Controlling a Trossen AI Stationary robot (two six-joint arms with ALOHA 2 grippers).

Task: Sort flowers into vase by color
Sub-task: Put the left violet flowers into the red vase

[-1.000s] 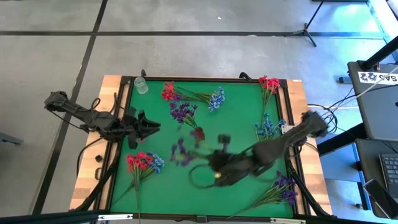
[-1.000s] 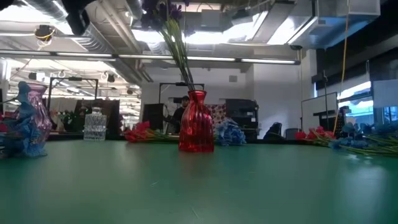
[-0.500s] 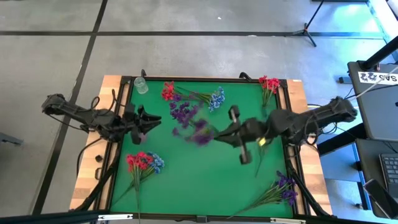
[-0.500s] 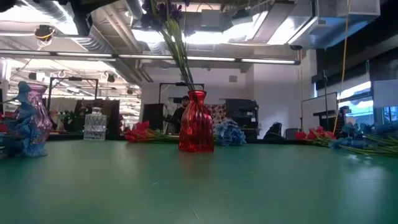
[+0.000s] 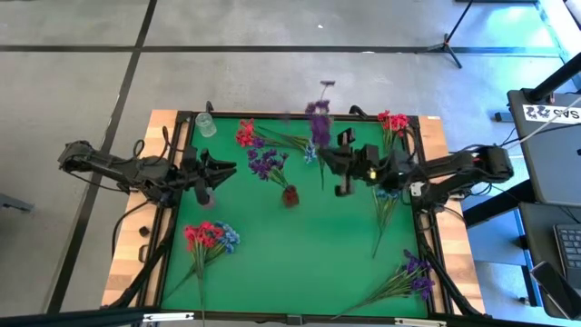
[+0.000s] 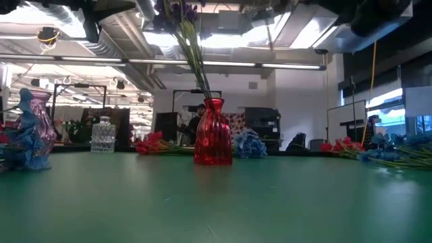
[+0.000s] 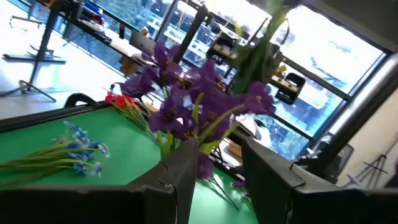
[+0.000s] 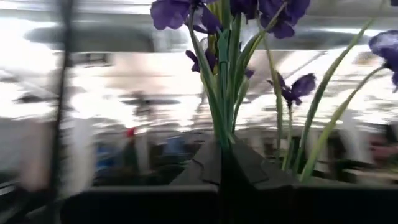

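Purple sprig (image 5: 319, 116) with a thin green stem is pinched tight in the right gripper (image 5: 338, 166), which has swung from mid-table to the far edge. The left gripper (image 5: 218, 172), fingers half apart, waits beside the small red ribbed glass vase (image 5: 290, 194).

Low down, purple stems stand in that vase (image 6: 212, 132).

Right wrist: blossoms (image 8: 249, 12) stick up between closed fingers (image 8: 205, 163).

Ribbed glossy red glass vase (image 6: 212, 132); matt green felt-like table (image 5: 300, 254); wooden rim (image 5: 136, 238).

green table (image 5: 300, 263), red vase (image 5: 290, 195), scattered flowers (image 5: 207, 238)
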